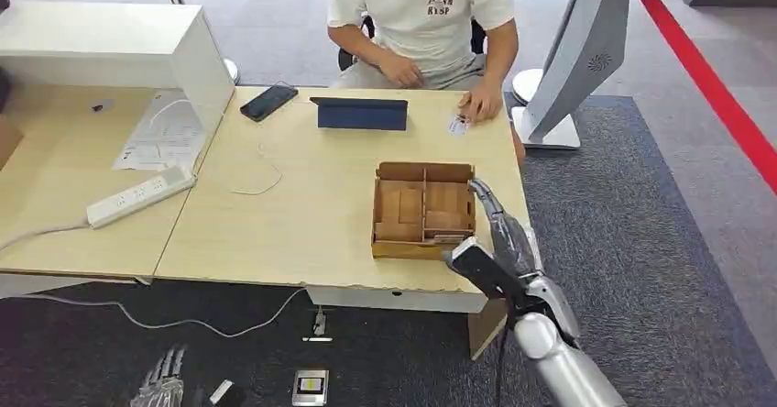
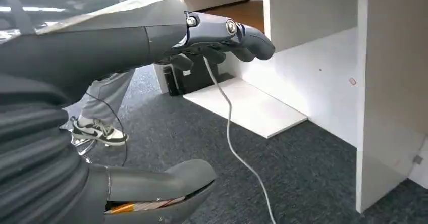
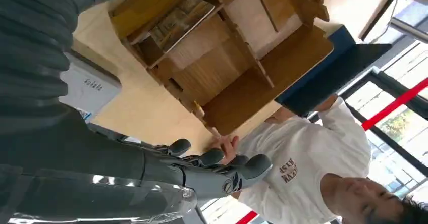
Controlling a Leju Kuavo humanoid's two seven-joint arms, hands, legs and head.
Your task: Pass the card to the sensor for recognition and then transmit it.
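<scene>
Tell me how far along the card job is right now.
Looks like an early stage. Done: nothing visible. The right hand hovers open over the right edge of the wooden box and holds nothing. A card lies on the table under the person's hand. The left hand hangs low near the floor. Left: take a card, present it to the sensor, pass it on.
</scene>
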